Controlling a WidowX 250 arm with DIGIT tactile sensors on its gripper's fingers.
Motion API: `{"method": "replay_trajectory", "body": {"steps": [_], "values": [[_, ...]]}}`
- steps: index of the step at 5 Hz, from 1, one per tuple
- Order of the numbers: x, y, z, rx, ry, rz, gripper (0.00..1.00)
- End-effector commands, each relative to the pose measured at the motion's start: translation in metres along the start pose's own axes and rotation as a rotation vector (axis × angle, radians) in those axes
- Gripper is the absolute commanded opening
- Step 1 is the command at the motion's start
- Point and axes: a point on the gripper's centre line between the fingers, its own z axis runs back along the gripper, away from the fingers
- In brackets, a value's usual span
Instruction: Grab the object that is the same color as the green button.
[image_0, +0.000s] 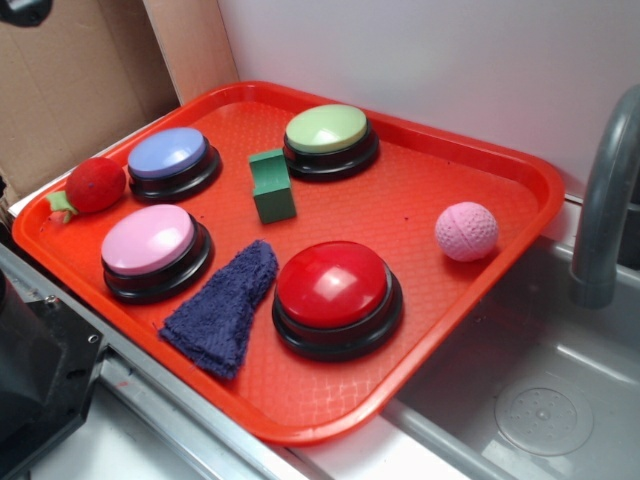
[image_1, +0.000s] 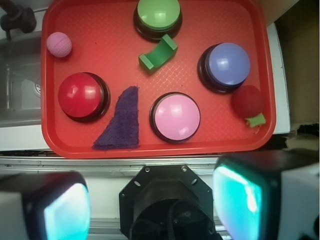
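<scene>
A small dark green block (image_0: 272, 186) (image_1: 158, 54) stands on the orange-red tray (image_0: 420, 190) (image_1: 100, 30), just in front of the green button (image_0: 328, 130) (image_1: 158, 14) and apart from it. That button has a pale lime dome on a black base, at the tray's back. In the wrist view my gripper (image_1: 152, 200) hangs high over the robot base, outside the tray's near edge and far from the block. Its two teal-padded fingers (image_1: 67, 212) stand wide apart with nothing between them. I cannot make the gripper out in the exterior view.
The tray also holds a blue button (image_0: 168, 153), a pink button (image_0: 150, 240), a red button (image_0: 335, 285), a dark blue cloth (image_0: 225, 305), a pink ball (image_0: 466, 231) and a red strawberry toy (image_0: 93, 185). A sink (image_0: 540, 400) with a grey faucet (image_0: 605, 200) lies to the right.
</scene>
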Motion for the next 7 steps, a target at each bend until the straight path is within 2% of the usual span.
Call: {"method": "replay_trajectory", "body": {"steps": [1,2,3,5,6,7], "values": [[0.0,0.0,0.0,0.0,0.0,0.0,1.0],[0.006,0.0,-0.006,-0.034,0.014,0.099,1.0],[0.018,0.0,-0.018,-0.039,0.039,0.241,1.0],[0.065,0.006,-0.066,-0.022,0.026,0.741,1.0],[0.087,0.011,-0.092,-0.036,0.007,0.903,1.0],[0.095,0.013,-0.116,-0.038,0.013,0.975,1.0]]}}
